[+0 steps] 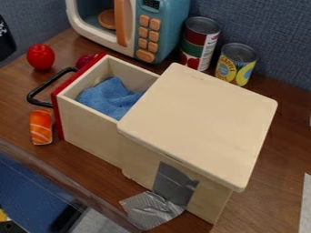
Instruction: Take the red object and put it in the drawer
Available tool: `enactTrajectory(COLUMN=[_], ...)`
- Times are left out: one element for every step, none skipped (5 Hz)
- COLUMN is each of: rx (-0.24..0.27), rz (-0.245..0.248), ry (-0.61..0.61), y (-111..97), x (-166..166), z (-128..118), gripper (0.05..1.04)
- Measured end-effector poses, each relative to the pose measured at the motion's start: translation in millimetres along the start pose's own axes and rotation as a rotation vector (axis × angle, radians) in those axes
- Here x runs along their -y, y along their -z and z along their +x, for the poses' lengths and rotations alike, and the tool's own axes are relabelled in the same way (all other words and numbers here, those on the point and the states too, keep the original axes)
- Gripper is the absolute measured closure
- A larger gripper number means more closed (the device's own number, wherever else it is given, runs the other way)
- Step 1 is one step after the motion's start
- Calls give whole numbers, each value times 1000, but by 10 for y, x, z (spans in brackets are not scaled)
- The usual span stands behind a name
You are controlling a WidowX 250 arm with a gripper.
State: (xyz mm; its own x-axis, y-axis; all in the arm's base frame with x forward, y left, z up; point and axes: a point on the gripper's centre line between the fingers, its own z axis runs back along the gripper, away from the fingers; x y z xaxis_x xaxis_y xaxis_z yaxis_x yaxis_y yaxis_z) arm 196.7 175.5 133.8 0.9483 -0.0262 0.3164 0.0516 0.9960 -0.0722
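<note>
A round, glossy red object like a tomato rests on the brown table at the upper left, beyond the drawer's black handle and apart from it. The pale wooden drawer stands pulled out of its cabinet, its red front and handle facing left. Inside lies a crumpled blue cloth. Another, darker red-purple round thing is partly hidden behind the drawer's far front corner.
An orange sushi-like toy lies left of the drawer. The cabinet's flat top is at centre right. Behind stand a toy microwave and two cans. A black shape with white marks shows at the left edge.
</note>
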Motion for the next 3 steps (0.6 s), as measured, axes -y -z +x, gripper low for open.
enactTrajectory(rx=[-18,-39,-43], rz=[-20,-24,1], ry=[-5,29,49], y=[67,194,294], x=[4,-152,-319], z=[-29,104,248], gripper=[83,83,83])
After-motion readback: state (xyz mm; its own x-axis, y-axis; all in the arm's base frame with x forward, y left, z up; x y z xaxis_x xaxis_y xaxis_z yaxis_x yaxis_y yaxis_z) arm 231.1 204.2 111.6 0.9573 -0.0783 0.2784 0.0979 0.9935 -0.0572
